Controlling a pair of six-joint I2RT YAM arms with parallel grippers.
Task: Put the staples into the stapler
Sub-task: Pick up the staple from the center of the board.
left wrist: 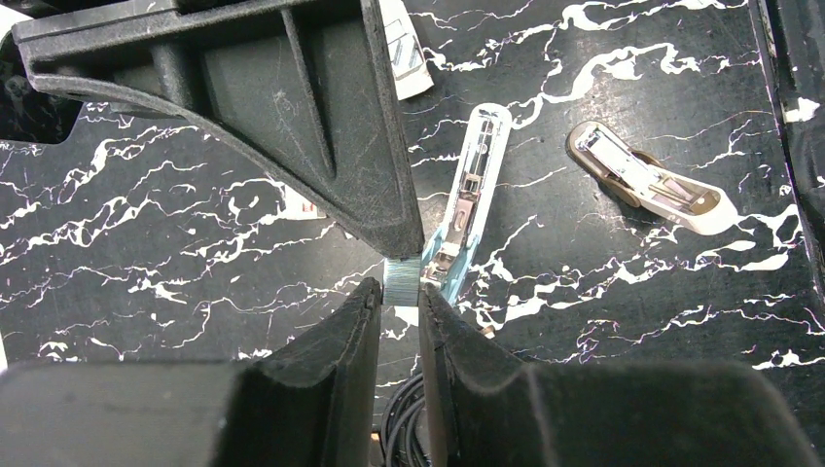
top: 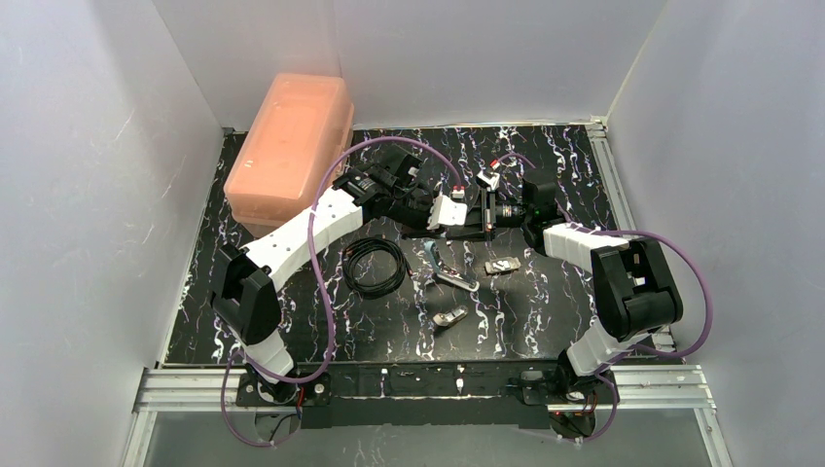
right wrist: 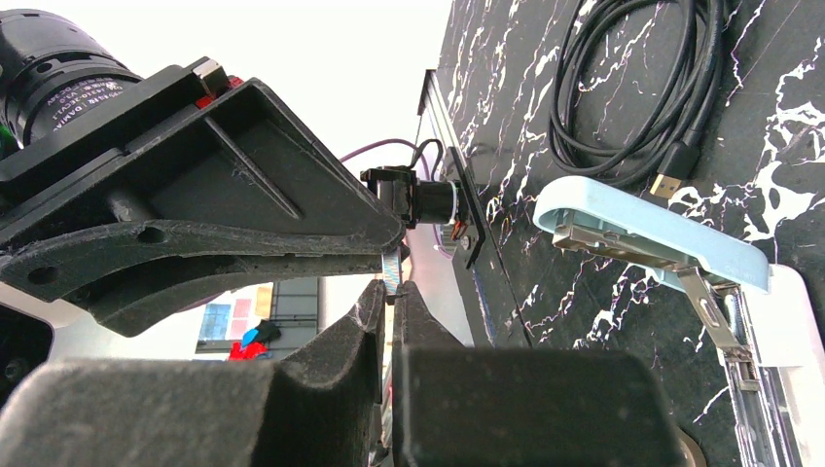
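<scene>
The staples (left wrist: 402, 280) are a short silvery strip held in the air between both grippers. My left gripper (left wrist: 400, 294) is closing on the strip across its width. My right gripper (right wrist: 393, 288) pinches the same staples (right wrist: 392, 265) edge-on and is shut on them. In the top view the left gripper (top: 467, 222) and right gripper (top: 484, 209) meet tip to tip above the middle of the table. The light-blue stapler (left wrist: 474, 185) lies open on the black mat just below them, its metal channel facing up; it also shows as the stapler (top: 449, 274) and the stapler (right wrist: 642, 226).
A coiled black cable (top: 375, 265) lies left of the stapler. A white-and-brown stapler-like object (left wrist: 647, 180) lies nearer the arm bases. A small white box (top: 503, 266) sits to the stapler's right. An orange plastic box (top: 290, 146) stands at the back left.
</scene>
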